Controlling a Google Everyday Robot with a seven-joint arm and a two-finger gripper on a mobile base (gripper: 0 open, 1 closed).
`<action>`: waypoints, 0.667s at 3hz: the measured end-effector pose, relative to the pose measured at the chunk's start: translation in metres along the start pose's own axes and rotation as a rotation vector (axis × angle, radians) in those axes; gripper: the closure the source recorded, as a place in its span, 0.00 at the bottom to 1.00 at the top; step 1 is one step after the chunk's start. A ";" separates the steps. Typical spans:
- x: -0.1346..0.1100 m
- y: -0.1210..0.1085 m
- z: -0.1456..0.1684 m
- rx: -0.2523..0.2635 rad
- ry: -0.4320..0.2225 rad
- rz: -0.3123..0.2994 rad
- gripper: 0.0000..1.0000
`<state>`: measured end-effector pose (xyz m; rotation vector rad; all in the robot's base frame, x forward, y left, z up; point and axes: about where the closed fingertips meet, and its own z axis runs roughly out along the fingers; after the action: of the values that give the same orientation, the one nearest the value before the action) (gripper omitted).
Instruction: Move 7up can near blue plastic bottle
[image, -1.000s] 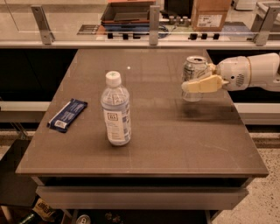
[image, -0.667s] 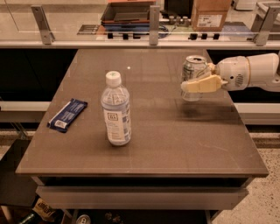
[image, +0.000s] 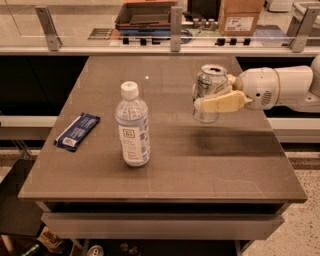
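The 7up can (image: 207, 89), silver with a silver top, is held off the table in my gripper (image: 212, 100), right of centre. A cream finger (image: 220, 104) crosses the can's front and the other is behind it. A shadow lies on the table below. The white arm comes in from the right edge. The blue plastic bottle (image: 132, 125), clear bluish with a white cap and a white-blue label, stands upright left of centre, about a hand's width left of the can and nearer the front.
A flat dark-blue snack wrapper (image: 77, 131) lies near the table's left edge. The brown table (image: 170, 170) ends in a front edge over a drawer. A glass rail with metal posts (image: 175, 22) runs along the back.
The gripper has carried the can to the left, toward the bottle. The bottle and the wrapper have not moved.
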<state>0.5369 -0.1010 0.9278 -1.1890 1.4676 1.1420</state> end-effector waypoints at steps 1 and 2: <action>0.004 0.027 0.017 -0.047 0.003 0.016 1.00; 0.010 0.048 0.041 -0.090 0.024 0.008 1.00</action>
<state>0.4918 -0.0568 0.9167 -1.2639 1.4534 1.2144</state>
